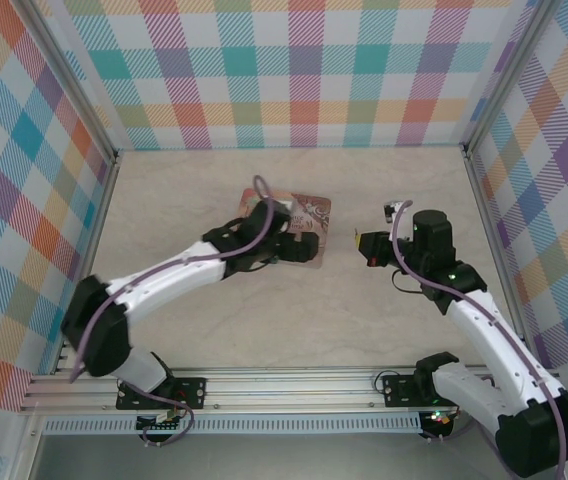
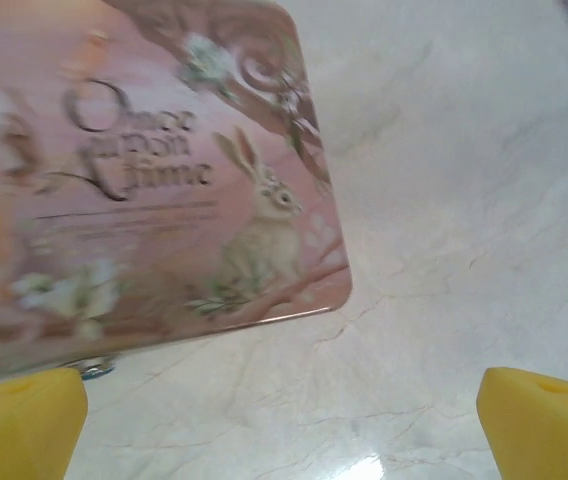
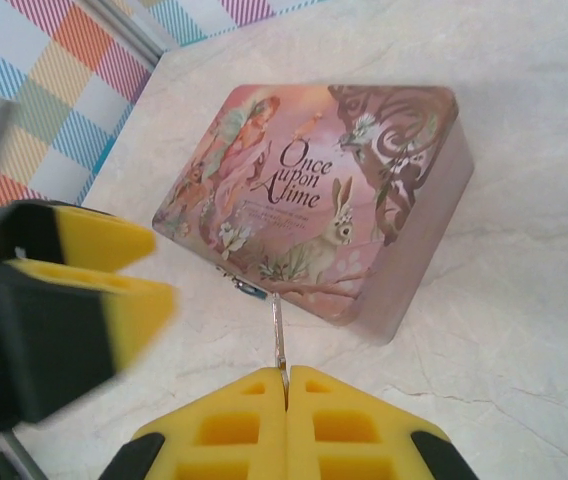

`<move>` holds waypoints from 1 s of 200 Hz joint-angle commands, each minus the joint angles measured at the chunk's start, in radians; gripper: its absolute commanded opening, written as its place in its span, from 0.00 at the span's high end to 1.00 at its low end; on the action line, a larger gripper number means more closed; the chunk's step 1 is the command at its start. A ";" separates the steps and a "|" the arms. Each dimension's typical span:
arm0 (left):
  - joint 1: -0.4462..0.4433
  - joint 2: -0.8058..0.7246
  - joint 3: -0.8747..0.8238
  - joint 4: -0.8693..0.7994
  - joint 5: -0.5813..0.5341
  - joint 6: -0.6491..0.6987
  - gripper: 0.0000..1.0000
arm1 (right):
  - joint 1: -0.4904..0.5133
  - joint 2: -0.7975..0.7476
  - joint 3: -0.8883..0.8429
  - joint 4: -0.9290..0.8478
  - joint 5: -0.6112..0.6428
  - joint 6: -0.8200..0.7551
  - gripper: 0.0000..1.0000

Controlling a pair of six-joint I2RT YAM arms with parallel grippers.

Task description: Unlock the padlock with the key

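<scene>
I find the tin [image 3: 314, 200] lying flat, lid up, near the middle of the surface [image 1: 214, 330]. The padlock [image 3: 247, 288] hangs at its front edge, on the side facing the right wrist camera. Only a small blue body and a glint of metal are legible, and I cannot make out the keyhole. The right jaws are pressed together on the key [image 3: 279, 335], gripping its head so that the thin shaft projects straight ahead toward that front edge. Its tip is still well away from the padlock, held high and off to the right of the tin. I judge this hold is meant to let the arm drive the key in along its own axis. The left arm [image 1: 164, 275] comes in from the left over the tin. The left jaws are spread wide and hold nothing, moving fast well above the tin. I read that as a move to steady tin or lock against the push, but there is no contact yet. The surface is pale, marbled and glossy, so the tin may slide. Pastel checked walls [image 1: 294, 70] close three sides, with an aluminium rail [image 1: 294, 385] at the near edge.
</scene>
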 commanded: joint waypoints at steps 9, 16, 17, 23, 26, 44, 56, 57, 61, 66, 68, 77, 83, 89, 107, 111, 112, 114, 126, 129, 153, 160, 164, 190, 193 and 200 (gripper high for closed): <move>0.089 -0.154 -0.237 0.196 0.048 -0.072 0.00 | -0.004 0.067 -0.013 0.110 -0.091 0.052 1.00; 0.110 -0.179 -0.289 0.238 0.073 -0.078 0.00 | -0.002 0.084 -0.018 0.135 -0.104 0.061 1.00; 0.112 -0.183 -0.298 0.244 0.076 -0.079 0.00 | -0.002 0.086 -0.019 0.139 -0.106 0.063 1.00; 0.128 -0.197 -0.343 0.286 0.094 -0.082 0.00 | -0.001 0.099 -0.026 0.167 -0.111 0.071 1.00; 0.135 -0.204 -0.365 0.310 0.105 -0.083 0.00 | 0.001 0.107 -0.029 0.182 -0.113 0.077 1.00; 0.196 -0.212 -0.469 0.435 0.169 -0.110 0.00 | 0.011 0.168 -0.035 0.252 -0.120 0.090 1.00; 0.234 -0.201 -0.515 0.502 0.204 -0.134 0.00 | 0.019 0.221 -0.021 0.278 -0.121 0.091 1.00; 0.238 -0.200 -0.517 0.508 0.206 -0.136 0.00 | 0.019 0.225 -0.018 0.279 -0.120 0.092 1.00; 0.249 -0.193 -0.526 0.529 0.212 -0.144 0.00 | 0.020 0.242 -0.011 0.284 -0.121 0.092 1.00; 0.266 -0.184 -0.541 0.559 0.228 -0.152 0.00 | 0.025 0.260 -0.002 0.291 -0.121 0.093 1.00; 0.270 -0.180 -0.544 0.570 0.234 -0.152 0.00 | 0.026 0.267 0.002 0.294 -0.121 0.093 1.00; 0.299 -0.157 -0.554 0.608 0.262 -0.168 0.00 | 0.035 0.290 0.013 0.302 -0.112 0.093 1.00; 0.314 -0.139 -0.549 0.629 0.285 -0.175 0.00 | 0.041 0.302 0.019 0.305 -0.105 0.093 1.00; 0.324 -0.119 -0.539 0.643 0.308 -0.175 0.00 | 0.047 0.310 0.023 0.309 -0.100 0.093 1.00; 0.337 -0.065 -0.504 0.669 0.330 -0.165 0.00 | 0.054 0.320 0.023 0.309 -0.086 0.095 1.00; 0.338 -0.050 -0.497 0.676 0.333 -0.164 0.00 | 0.054 0.318 0.020 0.308 -0.086 0.095 1.00; 0.339 -0.047 -0.496 0.678 0.334 -0.164 0.00 | 0.055 0.317 0.020 0.309 -0.086 0.095 1.00; 0.339 -0.042 -0.492 0.682 0.336 -0.163 0.00 | 0.055 0.318 0.019 0.309 -0.085 0.095 1.00; 0.345 0.003 -0.473 0.707 0.342 -0.163 0.00 | 0.055 0.306 0.011 0.303 -0.077 0.095 1.00; 0.347 0.013 -0.469 0.715 0.342 -0.163 0.00 | 0.055 0.303 0.009 0.302 -0.076 0.095 1.00; 0.366 0.093 -0.418 0.757 0.338 -0.155 0.00 | 0.054 0.276 -0.006 0.284 -0.063 0.089 1.00; 0.373 0.115 -0.401 0.765 0.339 -0.147 0.00 | 0.055 0.270 -0.009 0.279 -0.063 0.086 1.00; 0.378 0.125 -0.392 0.770 0.340 -0.144 0.00 | 0.055 0.267 -0.009 0.276 -0.063 0.084 1.00; 0.398 0.182 -0.370 0.866 0.392 -0.103 0.00 | 0.055 0.252 -0.027 0.270 -0.062 0.080 1.00; 0.398 0.183 -0.374 0.876 0.396 -0.097 0.00 | 0.055 0.250 -0.029 0.270 -0.062 0.078 1.00; 0.398 0.188 -0.383 0.897 0.409 -0.086 0.00 | 0.055 0.244 -0.034 0.272 -0.061 0.078 1.00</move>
